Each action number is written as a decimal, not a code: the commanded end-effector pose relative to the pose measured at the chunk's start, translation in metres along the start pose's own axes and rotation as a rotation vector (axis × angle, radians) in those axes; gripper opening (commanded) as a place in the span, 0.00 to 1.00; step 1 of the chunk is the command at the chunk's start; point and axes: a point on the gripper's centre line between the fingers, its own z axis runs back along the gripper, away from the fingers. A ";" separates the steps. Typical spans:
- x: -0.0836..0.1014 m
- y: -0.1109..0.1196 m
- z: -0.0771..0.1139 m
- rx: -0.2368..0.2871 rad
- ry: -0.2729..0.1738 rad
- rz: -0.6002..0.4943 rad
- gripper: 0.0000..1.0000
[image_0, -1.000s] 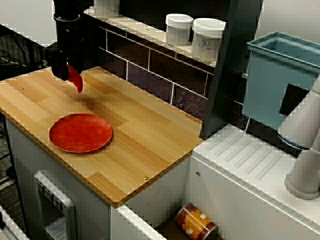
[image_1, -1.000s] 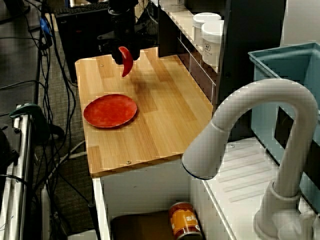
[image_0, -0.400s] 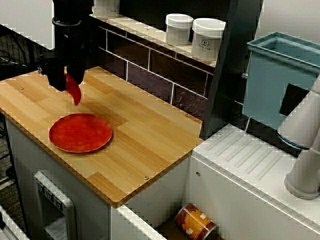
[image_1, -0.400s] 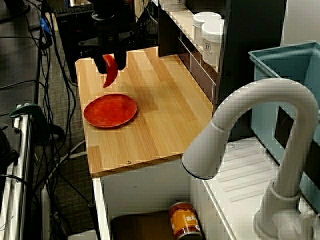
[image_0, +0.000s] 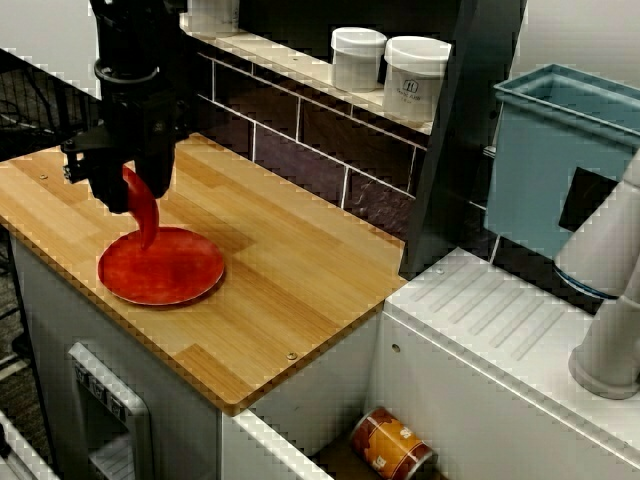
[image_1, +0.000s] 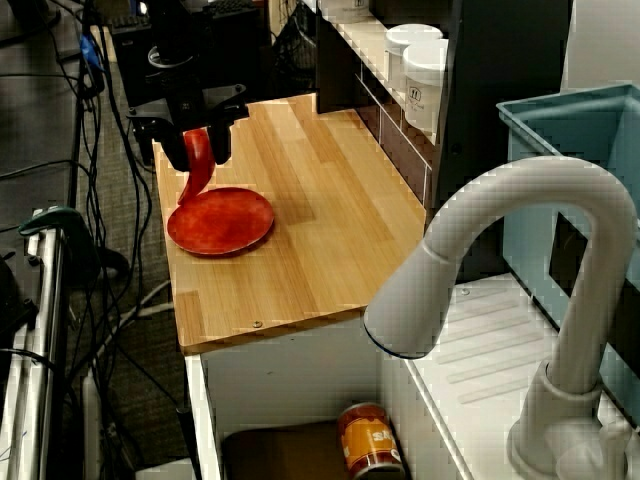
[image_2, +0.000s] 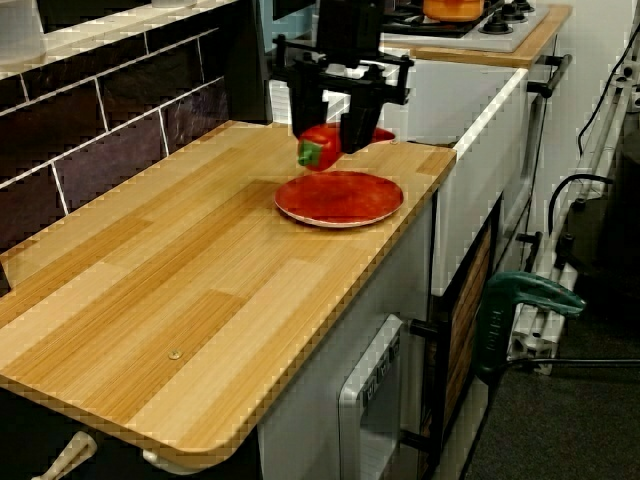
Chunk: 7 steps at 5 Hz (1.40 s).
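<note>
While jaws clamp one red pepper (image_2: 320, 146) over one red plate (image_2: 352, 203), one can (image_0: 392, 446) lying below.

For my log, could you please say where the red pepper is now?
In the side view, the pepper hangs in the gripper over the red plate, at the far end of the counter.

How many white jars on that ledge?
3: a small jar beside a bigger jar on the ledge; a third jar, cut off, farther along. More may be hidden.
</note>
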 end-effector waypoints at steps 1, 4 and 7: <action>0.006 0.008 0.003 0.003 0.002 0.016 0.00; 0.005 0.020 -0.004 -0.037 -0.029 0.046 1.00; -0.042 0.026 0.012 -0.057 -0.142 0.255 1.00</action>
